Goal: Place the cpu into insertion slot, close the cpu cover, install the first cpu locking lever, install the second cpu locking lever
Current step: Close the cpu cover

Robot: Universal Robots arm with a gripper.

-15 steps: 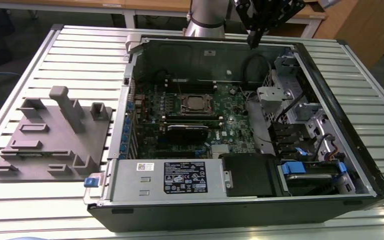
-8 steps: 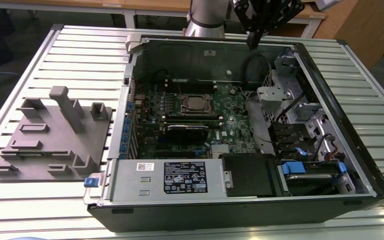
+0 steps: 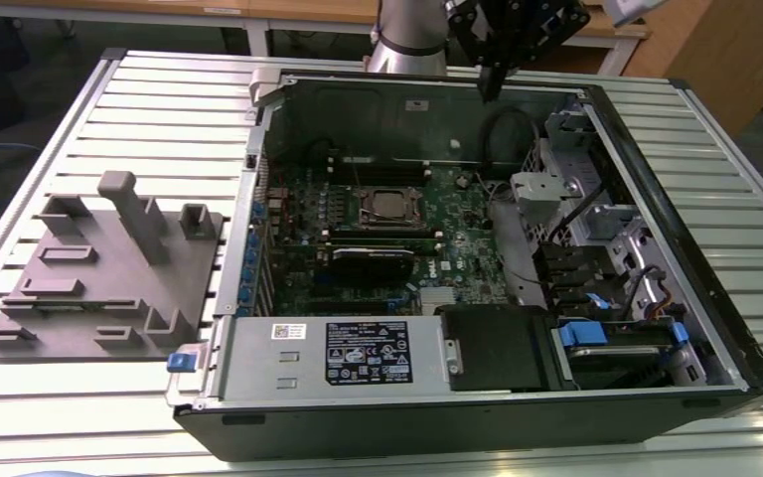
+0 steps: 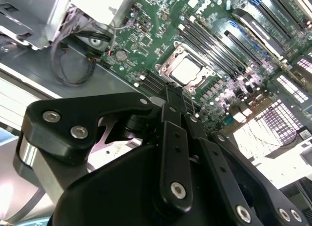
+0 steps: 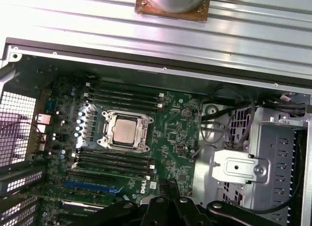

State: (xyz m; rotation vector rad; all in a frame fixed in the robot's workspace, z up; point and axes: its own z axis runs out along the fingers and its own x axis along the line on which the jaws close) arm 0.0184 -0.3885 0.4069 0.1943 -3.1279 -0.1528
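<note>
The cpu [image 3: 384, 204] lies flat in the insertion slot [image 4: 163, 67] on the green motherboard [image 3: 459, 199], with the cpu cover [image 5: 111, 131] down around its silver top. My tool [image 3: 491, 89] hangs clenched on nothing above the far wall of the open case [image 3: 421, 109], well apart from the cpu and toward the exterior view's right. The case rests on the slatted tabletop [image 3: 170, 109].

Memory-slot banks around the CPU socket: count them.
2: one bank flanks the insertion slot on the side nearer the case wall, the other bank on its opposite side, toward the gripper. None seems hidden.
</note>
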